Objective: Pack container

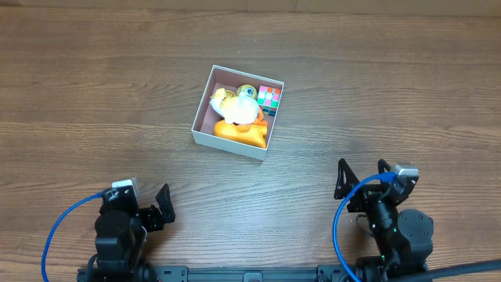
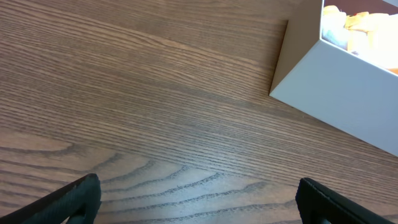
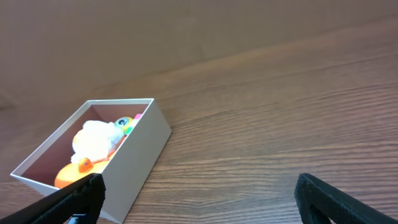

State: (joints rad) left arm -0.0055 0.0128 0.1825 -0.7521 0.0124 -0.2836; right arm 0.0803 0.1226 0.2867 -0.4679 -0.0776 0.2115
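The container (image 1: 205,103) is a small white square box with a pinkish-brown inside, on the wooden table at centre. In it lie a white and yellow duck toy (image 1: 235,104), an orange toy (image 1: 241,133) and a multicoloured cube (image 1: 270,97). The container also shows in the left wrist view (image 2: 348,93) and in the right wrist view (image 3: 140,152). My left gripper (image 1: 148,208) is open and empty at the near left, well short of the box; it shows too in the left wrist view (image 2: 199,202). My right gripper (image 1: 362,175) is open and empty at the near right, also seen in the right wrist view (image 3: 199,199).
Blue cables (image 1: 55,231) loop beside both arm bases at the table's near edge. Bare wooden tabletop (image 1: 376,78) surrounds the box on all sides.
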